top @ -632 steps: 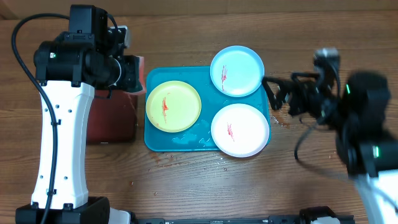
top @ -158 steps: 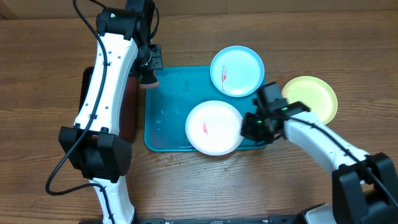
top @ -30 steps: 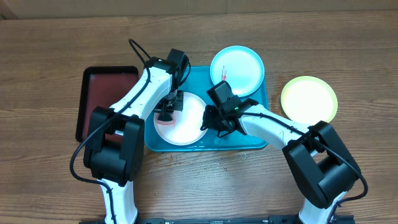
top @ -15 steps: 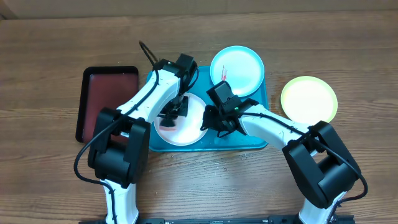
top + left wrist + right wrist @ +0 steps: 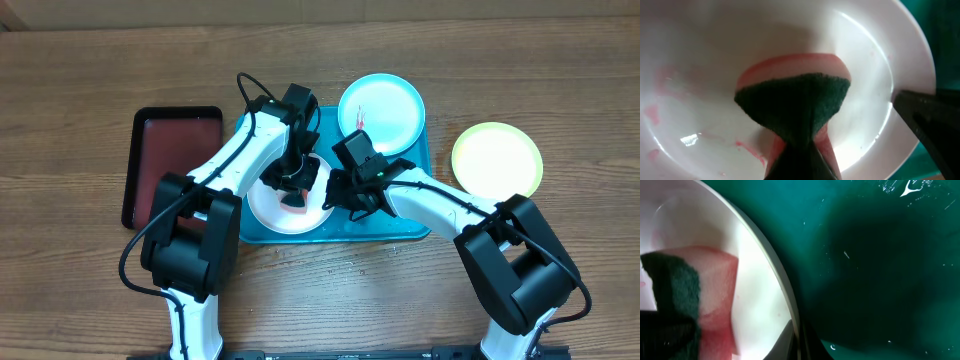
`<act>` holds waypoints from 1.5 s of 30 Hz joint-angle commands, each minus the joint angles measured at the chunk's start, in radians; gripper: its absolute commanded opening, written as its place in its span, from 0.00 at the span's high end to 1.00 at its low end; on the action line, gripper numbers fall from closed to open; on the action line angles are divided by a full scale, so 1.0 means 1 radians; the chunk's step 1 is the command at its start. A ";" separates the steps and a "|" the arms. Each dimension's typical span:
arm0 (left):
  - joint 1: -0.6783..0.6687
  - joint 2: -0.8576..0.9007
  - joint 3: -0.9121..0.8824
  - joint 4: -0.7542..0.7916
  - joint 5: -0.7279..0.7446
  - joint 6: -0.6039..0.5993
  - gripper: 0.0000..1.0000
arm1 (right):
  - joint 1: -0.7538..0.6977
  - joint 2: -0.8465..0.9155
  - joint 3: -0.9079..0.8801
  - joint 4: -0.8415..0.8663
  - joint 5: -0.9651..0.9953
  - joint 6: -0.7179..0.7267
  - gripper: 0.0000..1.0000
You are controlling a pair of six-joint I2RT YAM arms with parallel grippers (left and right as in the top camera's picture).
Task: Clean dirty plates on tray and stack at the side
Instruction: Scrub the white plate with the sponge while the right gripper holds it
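Note:
The white plate lies on the left half of the turquoise tray. My left gripper is shut on a pink sponge with a green scouring face and presses it onto the plate's middle. Red smears remain beside the sponge. My right gripper is shut on this plate's right rim. The light blue plate, with a red smear, sits at the tray's far right corner. The lime green plate rests on the table right of the tray.
A black, red-lined tray stands on the table left of the turquoise tray. The turquoise tray's wet floor shows right of the white plate. Both arms reach over the tray.
The left gripper has carried the sponge to the right and a little toward the front across the white plate. The right gripper has stayed on the rim.

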 commanded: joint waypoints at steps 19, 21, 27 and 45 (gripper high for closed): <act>0.002 -0.003 -0.092 -0.068 0.291 0.190 0.96 | 0.003 0.017 0.008 0.010 -0.006 -0.005 0.96; 0.002 -0.003 -0.092 -0.036 0.316 0.201 0.96 | 0.003 0.017 0.008 0.010 -0.006 -0.005 0.96; 0.016 -0.003 -0.085 0.097 0.184 0.102 0.96 | 0.003 0.017 0.008 0.009 -0.006 -0.005 0.96; 0.106 -0.003 -0.076 -0.040 -0.182 -0.215 0.96 | 0.003 0.017 0.008 0.010 -0.006 -0.005 0.96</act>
